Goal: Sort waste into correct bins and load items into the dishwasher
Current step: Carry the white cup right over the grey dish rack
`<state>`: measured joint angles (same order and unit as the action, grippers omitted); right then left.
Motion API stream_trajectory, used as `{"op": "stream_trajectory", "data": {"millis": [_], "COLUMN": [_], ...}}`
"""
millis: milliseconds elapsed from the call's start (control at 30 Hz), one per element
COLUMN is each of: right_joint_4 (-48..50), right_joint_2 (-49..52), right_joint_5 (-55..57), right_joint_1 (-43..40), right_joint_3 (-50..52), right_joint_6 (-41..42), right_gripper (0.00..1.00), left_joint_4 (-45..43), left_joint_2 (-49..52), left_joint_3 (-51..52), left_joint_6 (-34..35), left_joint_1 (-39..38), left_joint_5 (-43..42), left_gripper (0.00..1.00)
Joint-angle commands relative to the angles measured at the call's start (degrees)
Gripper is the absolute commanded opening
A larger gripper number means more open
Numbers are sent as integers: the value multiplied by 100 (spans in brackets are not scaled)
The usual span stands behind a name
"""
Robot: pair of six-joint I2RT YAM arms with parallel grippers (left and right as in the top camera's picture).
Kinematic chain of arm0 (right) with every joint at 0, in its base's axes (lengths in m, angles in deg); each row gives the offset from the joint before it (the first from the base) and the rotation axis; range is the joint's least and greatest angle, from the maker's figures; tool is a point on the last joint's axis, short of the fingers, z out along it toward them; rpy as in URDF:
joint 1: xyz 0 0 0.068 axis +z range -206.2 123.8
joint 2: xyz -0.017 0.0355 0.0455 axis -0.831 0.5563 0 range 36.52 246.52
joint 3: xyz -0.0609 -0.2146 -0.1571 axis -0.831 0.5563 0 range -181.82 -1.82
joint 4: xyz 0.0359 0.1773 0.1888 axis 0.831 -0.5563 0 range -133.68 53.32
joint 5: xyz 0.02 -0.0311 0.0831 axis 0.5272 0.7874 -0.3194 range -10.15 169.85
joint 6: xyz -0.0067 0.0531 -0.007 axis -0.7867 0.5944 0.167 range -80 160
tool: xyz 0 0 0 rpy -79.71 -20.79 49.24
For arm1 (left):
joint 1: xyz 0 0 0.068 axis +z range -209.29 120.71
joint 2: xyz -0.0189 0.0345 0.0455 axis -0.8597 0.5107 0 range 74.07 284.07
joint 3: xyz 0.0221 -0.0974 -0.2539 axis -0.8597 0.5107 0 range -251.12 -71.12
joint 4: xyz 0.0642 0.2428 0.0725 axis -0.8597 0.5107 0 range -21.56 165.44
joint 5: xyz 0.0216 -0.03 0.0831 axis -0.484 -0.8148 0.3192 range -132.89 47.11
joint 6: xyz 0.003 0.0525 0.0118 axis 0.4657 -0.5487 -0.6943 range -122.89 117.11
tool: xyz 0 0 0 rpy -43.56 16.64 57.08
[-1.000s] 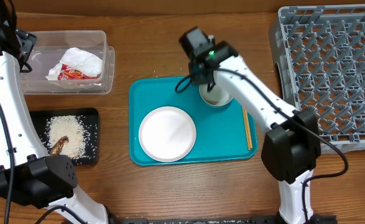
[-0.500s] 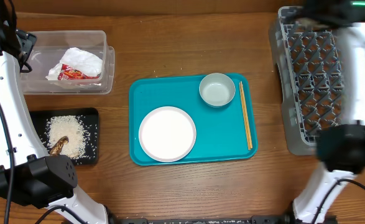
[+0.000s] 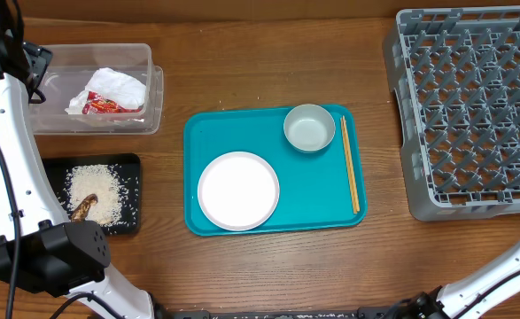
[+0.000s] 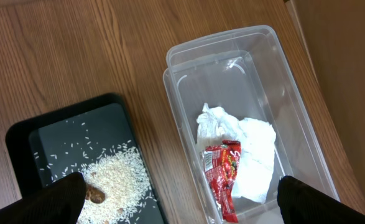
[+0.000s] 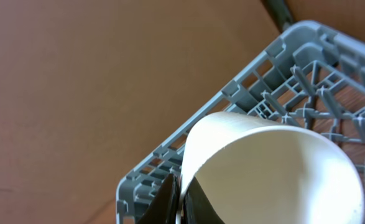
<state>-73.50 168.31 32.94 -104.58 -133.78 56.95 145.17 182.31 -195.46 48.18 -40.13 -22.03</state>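
Observation:
My right gripper (image 5: 179, 200) is shut on the rim of a white bowl (image 5: 275, 174), held above a corner of the grey dishwasher rack (image 5: 146, 180); it is out of the overhead view. My left gripper (image 4: 182, 202) hangs open and empty over the clear tub (image 4: 232, 78) and the black tray (image 4: 58, 134). In the tub lie the napkin (image 4: 254, 155) and the red wrapper (image 4: 222, 177). Rice (image 4: 117, 174) and a brown scrap (image 4: 96, 194) lie on the black tray. On the teal tray (image 3: 197, 133) are a white plate (image 3: 238, 190), a pale saucer-bowl (image 3: 309, 128) and chopsticks (image 3: 351, 164).
The dishwasher rack (image 3: 472, 106) fills the table's right side, with nothing in it in the overhead view. The left arm's white links (image 3: 11, 151) run down the left edge beside the tub (image 3: 149, 89) and the black tray (image 3: 131, 199).
My right arm has swung from the saucer-bowl on the teal tray off to the right, its gripper out of the overhead view. The left arm has not moved.

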Motion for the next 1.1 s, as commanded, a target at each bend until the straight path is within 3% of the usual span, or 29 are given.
{"op": "stream_trajectory", "data": {"millis": [0, 300, 533, 1067], "right_joint_4": [361, 1495, 1141, 680], "right_joint_2": [520, 1405, 1515, 1714], "right_joint_5": [-953, -1231, -332, 13], "right_joint_1": [24, 140, 61, -52], "right_joint_3": [39, 39, 39, 39], "right_joint_6": [479, 1167, 1113, 452], "right_gripper": [4, 4, 4, 4], "left_joint_4": [-9, -9, -11, -9], "left_joint_2": [22, 22, 22, 22], "left_joint_3": [-22, -22, -22, -22], "left_joint_6": [-4, -4, -4, -4], "left_joint_1": [-15, -15, -15, -15], "left_joint_5": [111, 111, 109, 111], "left_gripper": [100, 100, 100, 100]}}
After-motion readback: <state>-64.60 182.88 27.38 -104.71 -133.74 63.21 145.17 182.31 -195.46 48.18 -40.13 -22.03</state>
